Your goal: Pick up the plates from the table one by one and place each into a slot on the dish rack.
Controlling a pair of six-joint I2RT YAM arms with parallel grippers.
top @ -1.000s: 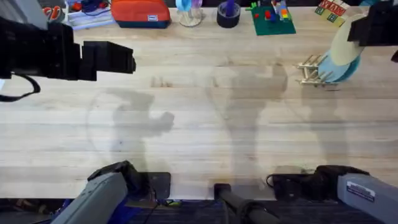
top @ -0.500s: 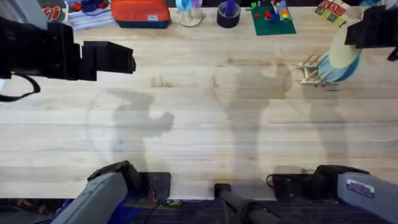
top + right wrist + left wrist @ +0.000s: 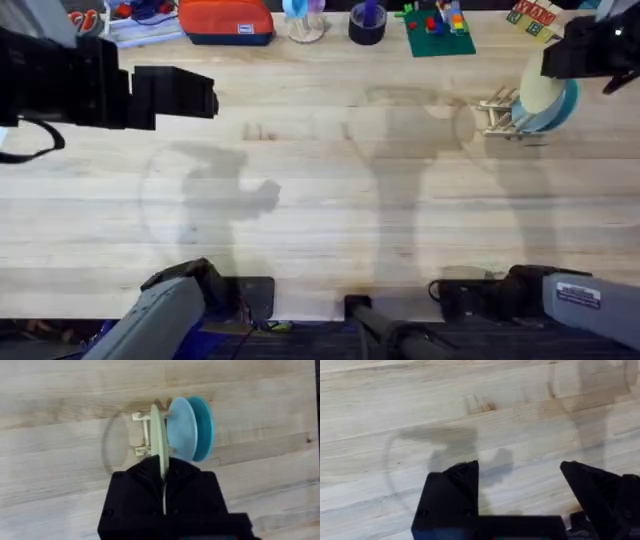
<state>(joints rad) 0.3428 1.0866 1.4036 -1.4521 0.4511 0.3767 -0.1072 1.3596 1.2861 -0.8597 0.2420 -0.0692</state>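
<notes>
The right gripper [image 3: 163, 477] grips a cream-yellow plate [image 3: 158, 435] on edge at the far right of the light wooden bench [image 3: 330, 180], its black jaws clamped on the plate's rim. The plate stands upright over the small wooden dish rack [image 3: 142, 435], just beside a pale blue plate [image 3: 181, 427] and a teal plate [image 3: 204, 422] that stand on edge in the rack behind it. From the wrist view it cannot be told whether the cream plate is fully seated between the pegs.

From overhead, the right arm hangs dark over the rack [image 3: 497, 112], with the cream plate [image 3: 540, 95] showing in front of a blue rim.

The left gripper [image 3: 520, 485] hovers above bare planks at the far left of the bench, well apart from the rack, its jaws spread wide and holding nothing.

Along the far edge sit a red-orange pouch [image 3: 226, 20], a roll of dark tape [image 3: 367, 24] and a green brick baseplate [image 3: 438, 30].
</notes>
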